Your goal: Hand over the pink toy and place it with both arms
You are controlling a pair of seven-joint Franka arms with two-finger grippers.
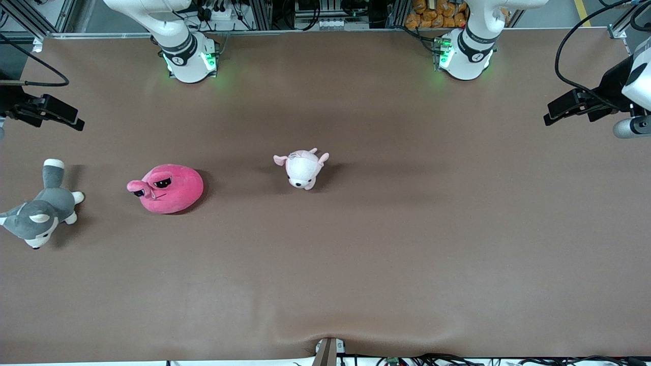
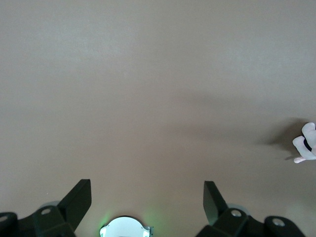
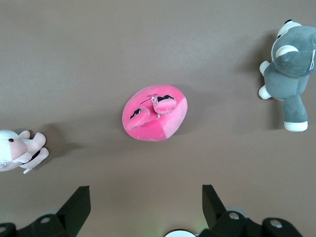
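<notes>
The pink toy (image 1: 170, 189) lies on the brown table toward the right arm's end, its half-closed eyes facing that end. It also shows in the right wrist view (image 3: 155, 113), well clear of the fingers. My right gripper (image 1: 71, 119) hangs high over the right arm's end of the table, open and empty (image 3: 145, 195). My left gripper (image 1: 554, 116) hangs high over the left arm's end, open and empty (image 2: 146, 190), with only bare table under it. Neither gripper touches the toy.
A small pale pink-and-white plush animal (image 1: 303, 169) lies mid-table, beside the pink toy toward the left arm's end. A grey-and-white plush dog (image 1: 43, 208) lies at the right arm's end. The arm bases (image 1: 190, 61) (image 1: 465, 56) stand along the table's edge farthest from the camera.
</notes>
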